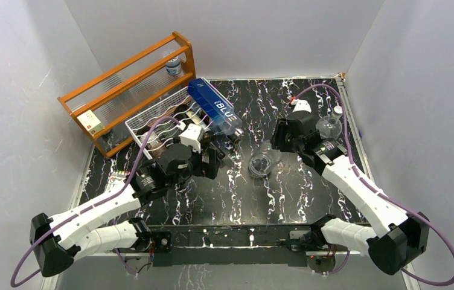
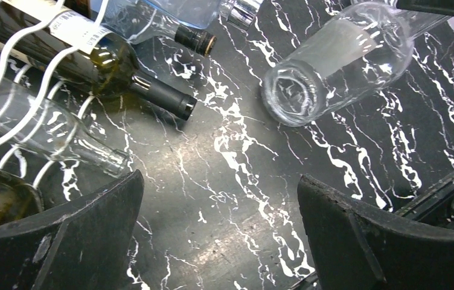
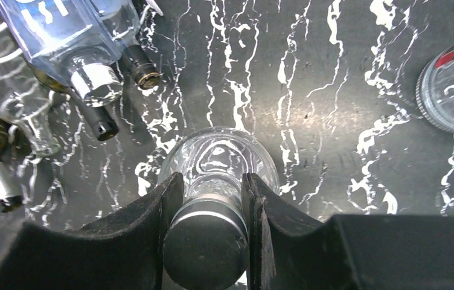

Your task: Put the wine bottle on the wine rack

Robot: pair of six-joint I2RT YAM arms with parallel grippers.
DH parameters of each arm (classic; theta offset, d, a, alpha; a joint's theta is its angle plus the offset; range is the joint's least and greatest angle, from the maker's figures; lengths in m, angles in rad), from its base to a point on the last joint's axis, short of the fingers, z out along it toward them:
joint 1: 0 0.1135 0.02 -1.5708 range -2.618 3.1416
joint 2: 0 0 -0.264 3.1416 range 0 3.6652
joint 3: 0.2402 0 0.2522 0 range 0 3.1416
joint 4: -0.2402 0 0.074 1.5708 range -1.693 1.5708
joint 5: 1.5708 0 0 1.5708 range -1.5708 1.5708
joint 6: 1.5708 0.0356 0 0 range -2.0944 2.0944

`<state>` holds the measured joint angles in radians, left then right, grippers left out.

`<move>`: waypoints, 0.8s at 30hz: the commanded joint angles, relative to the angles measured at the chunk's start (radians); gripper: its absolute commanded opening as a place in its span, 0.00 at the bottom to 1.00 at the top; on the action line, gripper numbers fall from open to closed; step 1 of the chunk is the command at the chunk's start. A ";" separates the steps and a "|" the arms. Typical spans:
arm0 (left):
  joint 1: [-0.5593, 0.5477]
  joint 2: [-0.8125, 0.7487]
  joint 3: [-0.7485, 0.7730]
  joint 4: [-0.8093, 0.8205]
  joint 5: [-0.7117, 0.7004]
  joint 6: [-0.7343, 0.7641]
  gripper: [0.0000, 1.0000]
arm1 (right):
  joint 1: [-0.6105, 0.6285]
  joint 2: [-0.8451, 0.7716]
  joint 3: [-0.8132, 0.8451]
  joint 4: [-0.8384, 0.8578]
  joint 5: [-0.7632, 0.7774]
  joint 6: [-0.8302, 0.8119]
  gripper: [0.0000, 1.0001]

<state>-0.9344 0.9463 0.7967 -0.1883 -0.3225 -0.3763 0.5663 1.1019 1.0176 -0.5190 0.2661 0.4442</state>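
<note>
Black marble table (image 1: 297, 202) | left tool (image 2: 220, 202) released | right tool (image 3: 212, 188) clenched on wine bottle (image 3: 220, 154)

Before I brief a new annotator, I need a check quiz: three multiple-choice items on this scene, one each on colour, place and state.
1. The flat bottle lying across the wine rack is: A red; B blue; C green.
2. The clear bottle in the right gripper is: A over the table, outside the rack; B in the rack; C on the orange shelf.
3. The left gripper is: A shut on a bottle; B shut, empty; C open, empty.
Answers: 1 B, its blue body shows from above. 2 A, table shows all round it. 3 C, its fingers stand wide apart with nothing between.
</note>
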 commanded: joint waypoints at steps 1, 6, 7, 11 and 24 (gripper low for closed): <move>-0.002 0.025 0.049 0.007 0.041 -0.077 0.98 | -0.002 -0.093 0.003 0.137 -0.008 0.190 0.06; 0.029 0.104 0.066 0.040 0.103 -0.128 0.98 | -0.004 -0.225 -0.170 0.138 -0.098 0.287 0.04; 0.036 0.124 0.074 0.044 0.115 -0.140 0.98 | -0.004 -0.248 -0.204 0.135 -0.120 0.303 0.04; 0.054 0.195 0.107 0.044 0.168 -0.173 0.98 | -0.002 -0.336 -0.311 0.104 -0.204 0.305 0.04; 0.142 0.295 0.179 0.048 0.257 -0.188 0.98 | 0.005 -0.323 -0.345 -0.007 -0.532 0.142 0.03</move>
<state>-0.8265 1.2369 0.9283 -0.1547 -0.1093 -0.5537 0.5575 0.7399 0.6769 -0.4324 -0.0628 0.6533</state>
